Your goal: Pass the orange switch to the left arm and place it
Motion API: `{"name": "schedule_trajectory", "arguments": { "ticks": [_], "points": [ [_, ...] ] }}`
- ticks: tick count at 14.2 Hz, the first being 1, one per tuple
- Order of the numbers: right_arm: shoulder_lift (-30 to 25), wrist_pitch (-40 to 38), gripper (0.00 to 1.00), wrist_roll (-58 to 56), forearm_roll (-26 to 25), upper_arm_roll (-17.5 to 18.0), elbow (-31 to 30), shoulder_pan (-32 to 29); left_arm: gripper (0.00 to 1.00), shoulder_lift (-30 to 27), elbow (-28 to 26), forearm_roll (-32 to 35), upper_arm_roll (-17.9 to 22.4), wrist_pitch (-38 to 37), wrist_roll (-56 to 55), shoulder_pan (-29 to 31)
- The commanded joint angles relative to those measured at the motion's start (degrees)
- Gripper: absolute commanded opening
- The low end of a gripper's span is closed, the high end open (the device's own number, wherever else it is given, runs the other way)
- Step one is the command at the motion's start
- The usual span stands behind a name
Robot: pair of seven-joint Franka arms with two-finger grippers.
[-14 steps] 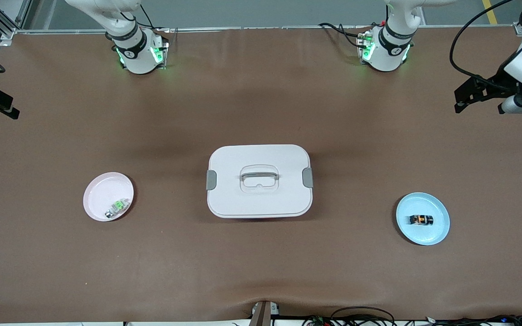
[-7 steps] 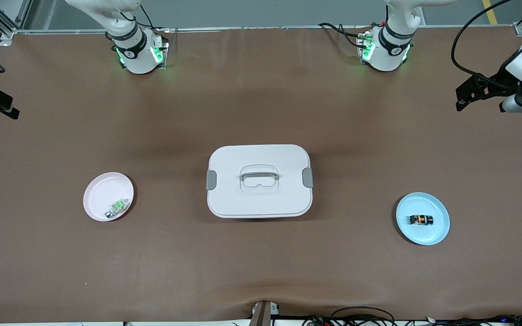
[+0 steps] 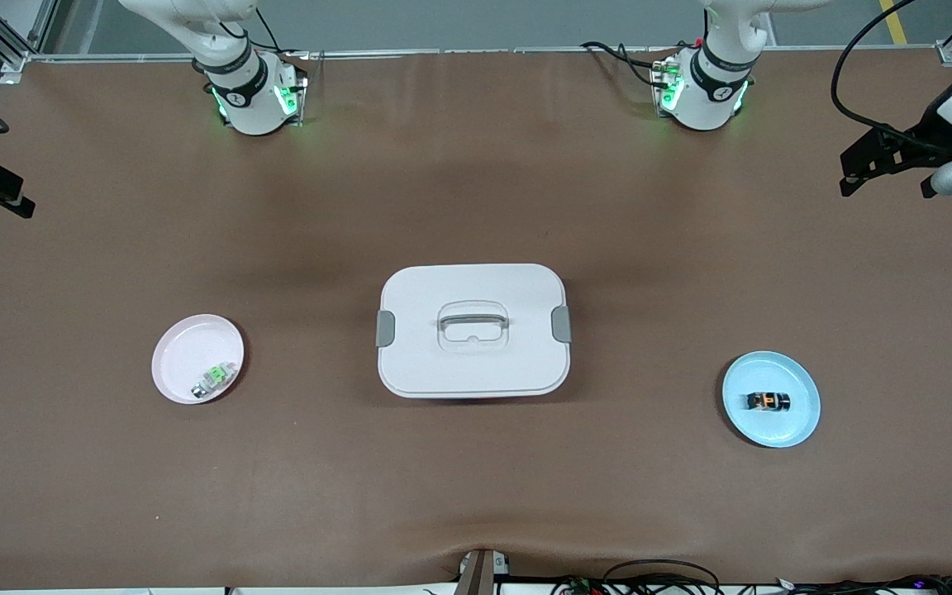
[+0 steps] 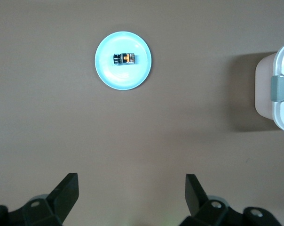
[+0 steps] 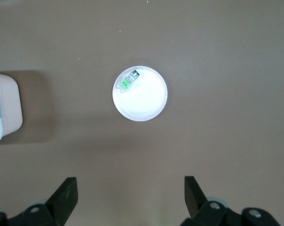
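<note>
The left gripper (image 4: 131,188) hangs high over the left arm's end of the brown table (image 3: 476,496), its two fingers spread wide with nothing between them. The right gripper (image 5: 130,190) hangs over the right arm's end, fingers likewise wide apart and empty. The table is covered in a plain brown mat, with cables along its edge nearest the front camera and a grey floor past the edge where the arms' bases stand. The orange switch (image 3: 768,402) lies on a light blue plate (image 3: 798,421) toward the left arm's end, well apart from the left gripper. The white box (image 3: 473,364) sits at the table's middle, lid on. A pink plate (image 3: 183,355) toward the right arm's end holds a green-and-clear part (image 3: 213,379).
</note>
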Motion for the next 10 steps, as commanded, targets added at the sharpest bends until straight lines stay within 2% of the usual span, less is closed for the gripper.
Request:
{"name": "schedule_trajectory", "arguments": {
  "ticks": [1, 10],
  "points": [
    [-0.70, 0.30, 1.00, 0.44, 0.29, 0.16, -0.16, -0.27, 1.00, -0.46, 0.46, -0.18, 0.27, -1.35, 1.15, 0.28],
    [-0.62, 1.35, 1.00, -0.52, 0.20, 0.08, -0.07, -0.45, 1.00, 0.42, 0.55, -0.62, 0.00, -1.35, 0.18, 0.80]
  ]
}}
